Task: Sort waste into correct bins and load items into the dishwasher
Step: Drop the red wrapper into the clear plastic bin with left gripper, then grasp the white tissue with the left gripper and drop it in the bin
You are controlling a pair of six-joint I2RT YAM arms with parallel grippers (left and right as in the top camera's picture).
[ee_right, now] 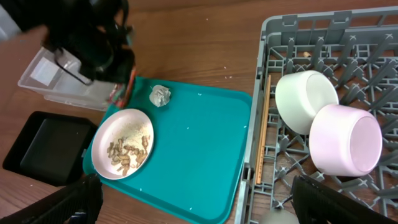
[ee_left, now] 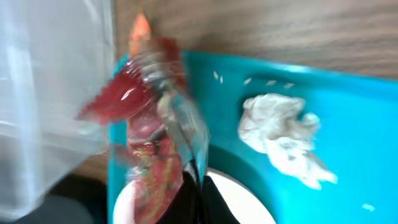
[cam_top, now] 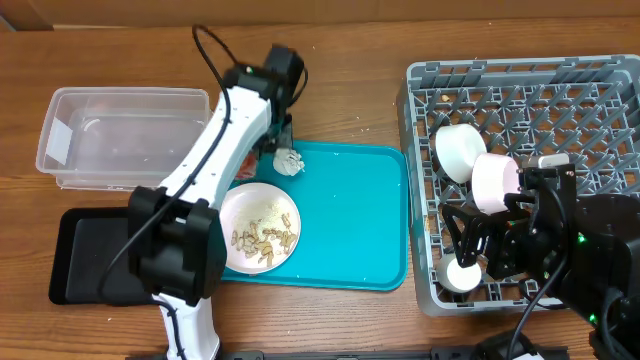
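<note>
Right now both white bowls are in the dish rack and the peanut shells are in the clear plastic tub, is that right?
Not quite. Both white bowls sit in the grey dish rack, but the peanut shells lie on the white plate on the teal tray, not in the clear tub, as the overhead view shows.

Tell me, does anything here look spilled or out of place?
A few pale crumbs lie scattered on the teal tray, near the crumpled paper ball. The white plate carries peanut shells. Otherwise nothing stands out.
</note>
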